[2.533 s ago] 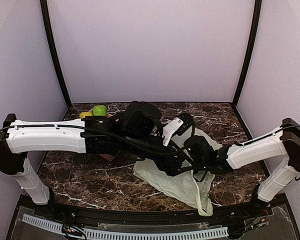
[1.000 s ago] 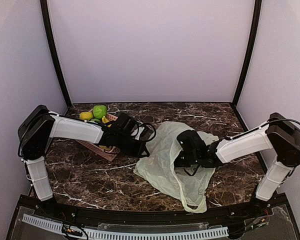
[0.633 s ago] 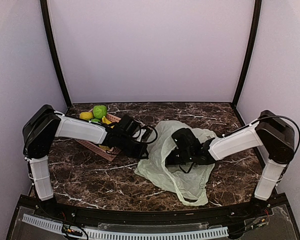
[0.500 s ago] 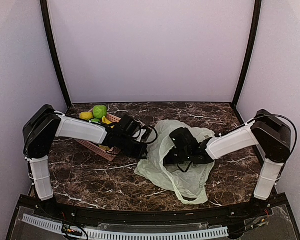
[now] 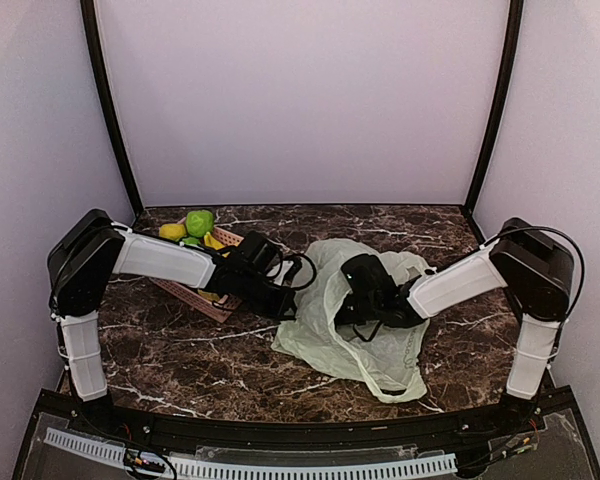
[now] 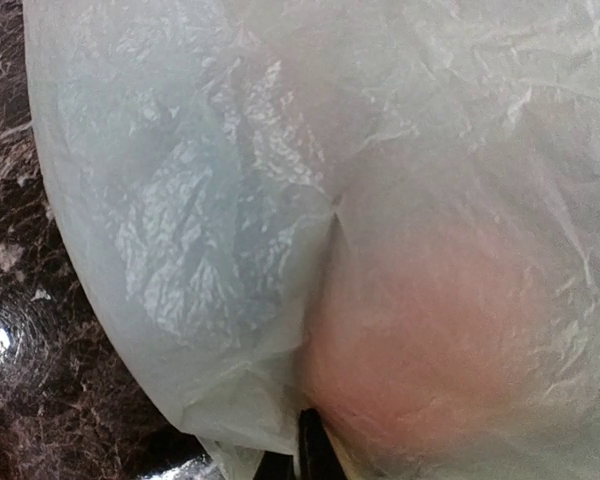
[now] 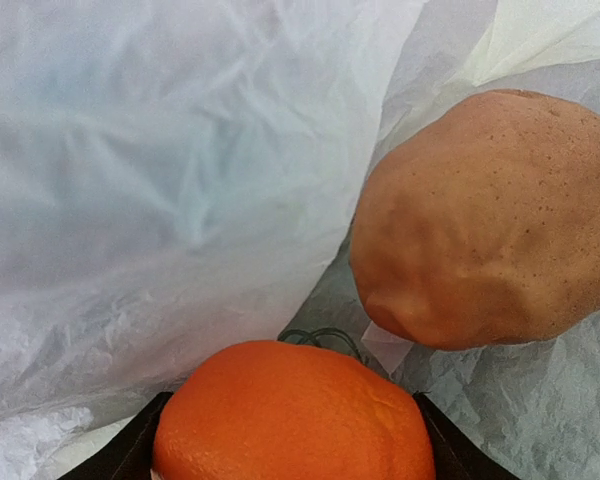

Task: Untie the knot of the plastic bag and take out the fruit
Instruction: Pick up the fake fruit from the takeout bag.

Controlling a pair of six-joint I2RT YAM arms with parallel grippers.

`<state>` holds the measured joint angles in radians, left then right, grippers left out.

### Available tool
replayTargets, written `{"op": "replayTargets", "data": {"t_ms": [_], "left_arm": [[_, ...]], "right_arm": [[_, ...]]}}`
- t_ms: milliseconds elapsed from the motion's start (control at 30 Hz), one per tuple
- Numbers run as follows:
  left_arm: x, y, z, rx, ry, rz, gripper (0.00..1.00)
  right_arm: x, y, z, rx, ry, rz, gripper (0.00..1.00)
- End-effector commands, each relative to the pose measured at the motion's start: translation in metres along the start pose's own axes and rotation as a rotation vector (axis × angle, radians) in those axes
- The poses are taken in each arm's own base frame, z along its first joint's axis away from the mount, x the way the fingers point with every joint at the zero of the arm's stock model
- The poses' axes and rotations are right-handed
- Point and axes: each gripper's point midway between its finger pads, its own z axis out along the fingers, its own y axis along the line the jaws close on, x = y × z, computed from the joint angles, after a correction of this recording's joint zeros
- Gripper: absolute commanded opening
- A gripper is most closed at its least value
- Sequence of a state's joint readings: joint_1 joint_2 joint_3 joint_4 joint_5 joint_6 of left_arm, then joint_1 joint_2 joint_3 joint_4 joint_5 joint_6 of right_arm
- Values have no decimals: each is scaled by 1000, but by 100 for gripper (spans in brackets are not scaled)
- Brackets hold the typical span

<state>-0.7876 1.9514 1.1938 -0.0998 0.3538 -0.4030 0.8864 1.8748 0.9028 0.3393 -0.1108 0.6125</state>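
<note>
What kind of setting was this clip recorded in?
Probably a lab test booth, not a home: plain lilac walls with black corner posts enclose a marble-patterned table carrying a left arm, a right arm and a plastic bag.

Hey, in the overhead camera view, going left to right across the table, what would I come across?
Left arm's black joint → yellow piece → green fruit → left fingers at the bag's edge → plastic bag → right arm's black joint.
</note>
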Motion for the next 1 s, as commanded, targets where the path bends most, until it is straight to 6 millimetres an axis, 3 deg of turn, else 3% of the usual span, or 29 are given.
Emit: {"op": "replayTargets", "data": {"t_ms": [0, 133, 300, 667, 967], "left_arm": [[-8, 2, -9, -32, -23, 11, 1], [-11, 3, -15, -53, -40, 8, 1], [-17, 18, -28, -156, -77, 8, 1], [-21, 37, -43, -232, -116, -37, 1], [-20, 46, -45, -262, -116, -65, 1]], "right_arm": [[-11, 5, -6, -36, -48, -13, 55], [-12, 4, -14, -25, -57, -15, 53], [-10, -2, -32, 8, -76, -7, 53], [19, -34, -94, 124, -107, 53, 53], [31, -45, -139, 159, -148, 93, 54]]}}
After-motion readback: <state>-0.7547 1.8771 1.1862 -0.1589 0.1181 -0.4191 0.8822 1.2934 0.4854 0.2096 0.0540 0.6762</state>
